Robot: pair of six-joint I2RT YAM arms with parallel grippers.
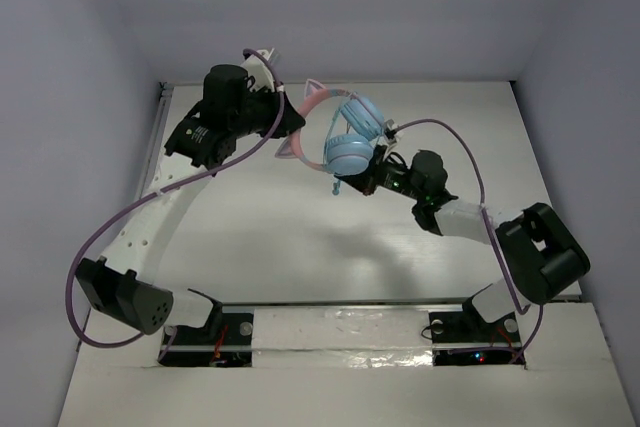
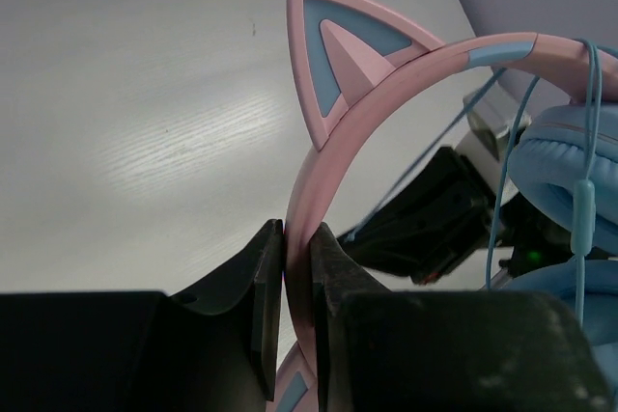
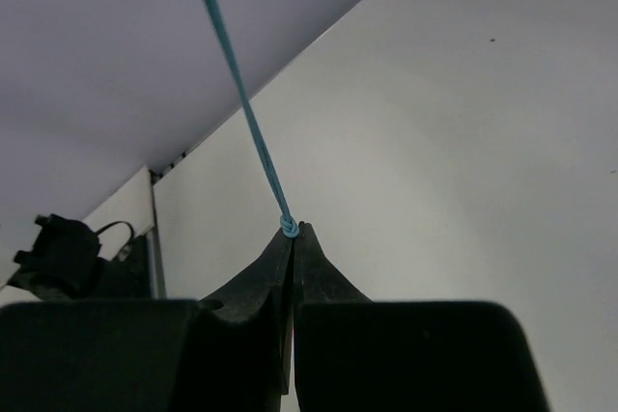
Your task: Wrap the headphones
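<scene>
Over the desk's far edge, left hand clamps the headphones' pink headband, right hand pinches the cable.

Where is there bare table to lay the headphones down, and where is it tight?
Widest bare patch: mid table, between the left arm, the right arm and the near edge. A smaller one far right, beyond the right arm. Crowded far centre, where the left gripper clamps the headphones and the right gripper pinches their cable.

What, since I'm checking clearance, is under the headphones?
Bare white table shows below the headphones, held up by the left gripper on the headband. The spot directly beneath the ear cups is covered from above.
</scene>
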